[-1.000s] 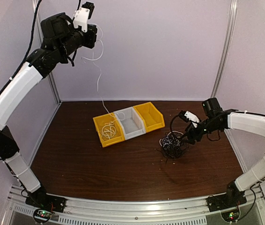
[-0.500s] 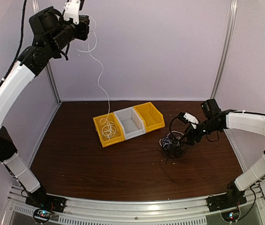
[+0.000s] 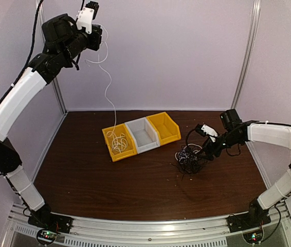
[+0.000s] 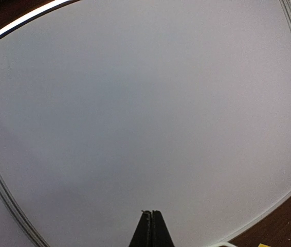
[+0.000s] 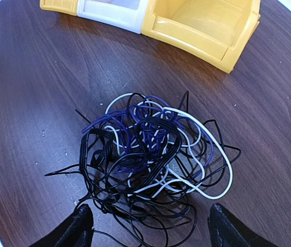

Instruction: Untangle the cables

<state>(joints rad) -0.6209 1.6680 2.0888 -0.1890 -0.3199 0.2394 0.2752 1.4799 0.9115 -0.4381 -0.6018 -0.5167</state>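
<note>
A white cable (image 3: 117, 141) hangs from my raised left gripper (image 3: 98, 38) down into the left yellow bin (image 3: 108, 135), where its lower end lies coiled. In the left wrist view the left gripper (image 4: 151, 212) has its jaws pressed together and faces the bare wall. The tangle of cables (image 3: 189, 159), black, purple and white, lies on the table right of the bins. My right gripper (image 3: 205, 152) hovers at its right side. From the right wrist view, the right gripper (image 5: 149, 211) stands open, its fingertips either side of the near edge of the tangle (image 5: 150, 154).
Three bins stand in a row mid-table: the left yellow one, a white one (image 3: 144, 136) and a right yellow one (image 3: 165, 126). The right yellow bin (image 5: 207, 25) and the white bin (image 5: 109, 10) lie just beyond the tangle. Walls close the back and sides.
My left gripper swung up and left with the white cable, then came back slightly down and right. The cable's hanging length sways. The right arm and tangle have not moved.
</note>
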